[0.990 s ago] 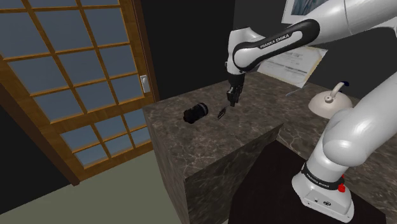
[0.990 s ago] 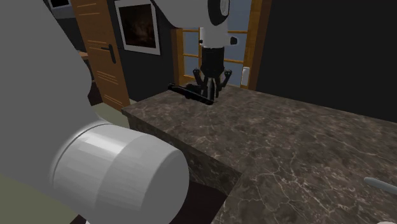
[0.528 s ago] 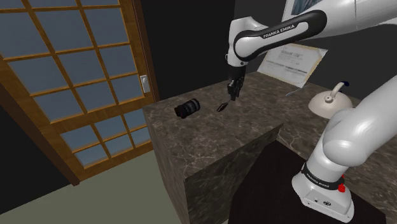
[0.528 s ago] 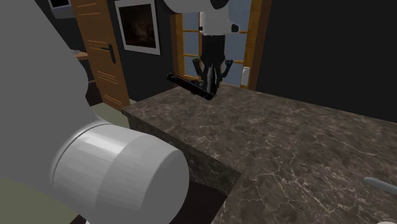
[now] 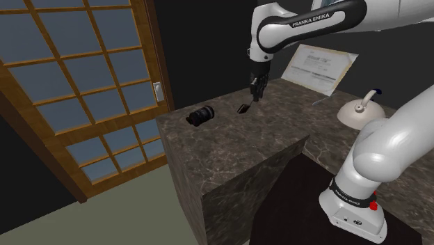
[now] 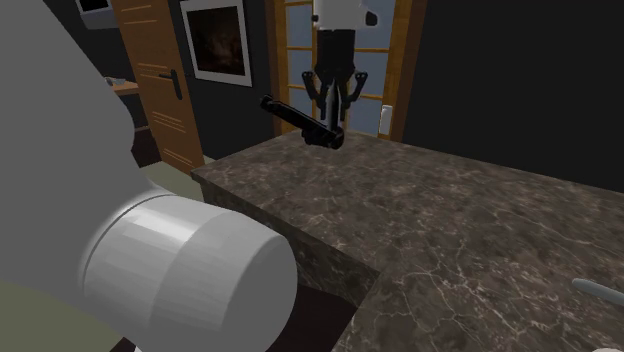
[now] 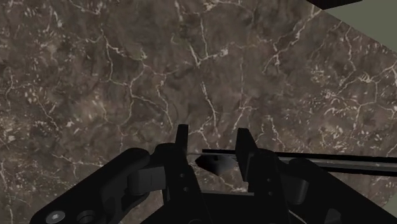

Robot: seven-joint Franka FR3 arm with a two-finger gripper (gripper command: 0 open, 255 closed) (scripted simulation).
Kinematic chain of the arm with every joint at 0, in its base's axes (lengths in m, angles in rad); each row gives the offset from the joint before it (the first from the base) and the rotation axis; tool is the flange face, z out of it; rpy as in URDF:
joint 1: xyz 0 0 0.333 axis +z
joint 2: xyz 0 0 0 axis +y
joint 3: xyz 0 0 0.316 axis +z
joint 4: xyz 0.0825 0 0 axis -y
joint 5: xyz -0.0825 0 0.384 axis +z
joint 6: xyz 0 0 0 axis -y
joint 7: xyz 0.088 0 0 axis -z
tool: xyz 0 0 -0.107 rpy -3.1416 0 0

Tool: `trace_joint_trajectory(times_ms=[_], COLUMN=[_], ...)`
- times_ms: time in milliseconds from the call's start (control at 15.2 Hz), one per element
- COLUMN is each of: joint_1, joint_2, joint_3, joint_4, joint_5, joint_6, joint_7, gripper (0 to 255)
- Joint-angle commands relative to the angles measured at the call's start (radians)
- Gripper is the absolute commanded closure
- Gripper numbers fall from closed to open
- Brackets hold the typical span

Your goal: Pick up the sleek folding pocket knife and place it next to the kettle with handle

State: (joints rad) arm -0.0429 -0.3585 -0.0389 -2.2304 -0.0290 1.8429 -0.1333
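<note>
Closest in, the arm's base sits on its stand (image 5: 292, 209), and the pale domed kettle (image 5: 360, 111) is on the dark veined worktop (image 5: 229, 153) just past it. I'll place everything off that kettle.

The pocket knife (image 5: 243, 108) is well apart from the kettle, off toward the shoulder view's left, and it's up in the air, clear of the worktop. The jaws are clamped on it, with the black fingers (image 7: 245, 153) pinching it from either side. Looks like they've got it near one end, so most of its length sticks out sideways.

My read: it's thin, stiff and light with a slick black finish. Weight's no issue, but I'd worry about it pivoting or sliding in the pinch on a fast swing. A hold nearer the middle would balance better.

Farther from the kettle than the knife, a stubby black cylinder (image 5: 200, 116) lies on its side on the worktop. Farthest from the kettle is the wood-framed glass door (image 5: 69, 83).
</note>
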Motion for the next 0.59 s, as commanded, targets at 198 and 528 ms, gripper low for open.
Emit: trace_joint_trajectory(times_ms=[198,528], joint_1=[0.000,0.000], joint_2=[-0.002,-0.001], joint_3=[0.000,0.001], joint_4=[0.065,0.133], joint_5=[0.000,0.001], joint_6=[-0.067,-0.134], joint_7=[-0.002,-0.003], gripper=[255,255])
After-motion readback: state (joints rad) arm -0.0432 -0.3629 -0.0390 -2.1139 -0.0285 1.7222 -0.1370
